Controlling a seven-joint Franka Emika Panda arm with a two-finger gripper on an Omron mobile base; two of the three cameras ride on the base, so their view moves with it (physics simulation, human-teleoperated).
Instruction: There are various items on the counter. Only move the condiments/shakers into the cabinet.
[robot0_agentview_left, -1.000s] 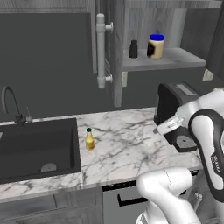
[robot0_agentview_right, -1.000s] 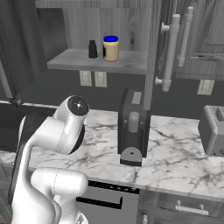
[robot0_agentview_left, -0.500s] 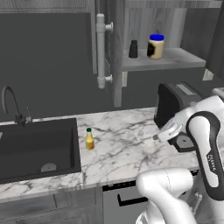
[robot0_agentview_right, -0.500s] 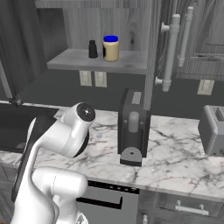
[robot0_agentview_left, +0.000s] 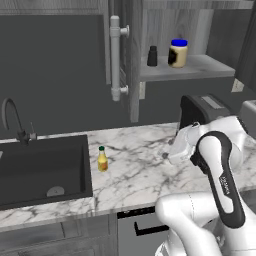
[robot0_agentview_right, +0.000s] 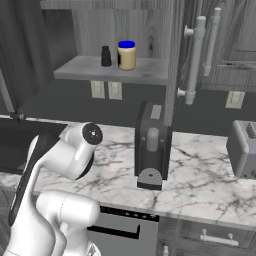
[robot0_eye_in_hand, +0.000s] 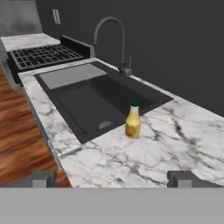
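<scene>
My pincer (robot0_eye_in_hand: 112, 178) released, jaws wide, nothing grasped, low over marble counter (robot0_eye_in_hand: 175, 144). Yellow green-capped bottle (robot0_eye_in_hand: 133, 120) upright ahead, just beside dark sink (robot0_eye_in_hand: 87, 98). Black shaker (robot0_agentview_left: 152, 56) and blue-lidded jar (robot0_agentview_left: 178, 53) on cabinet shelf (robot0_agentview_left: 200, 67).

Upright yellow bottle (robot0_agentview_left: 102, 159) beside sink (robot0_agentview_left: 40, 170)
</scene>
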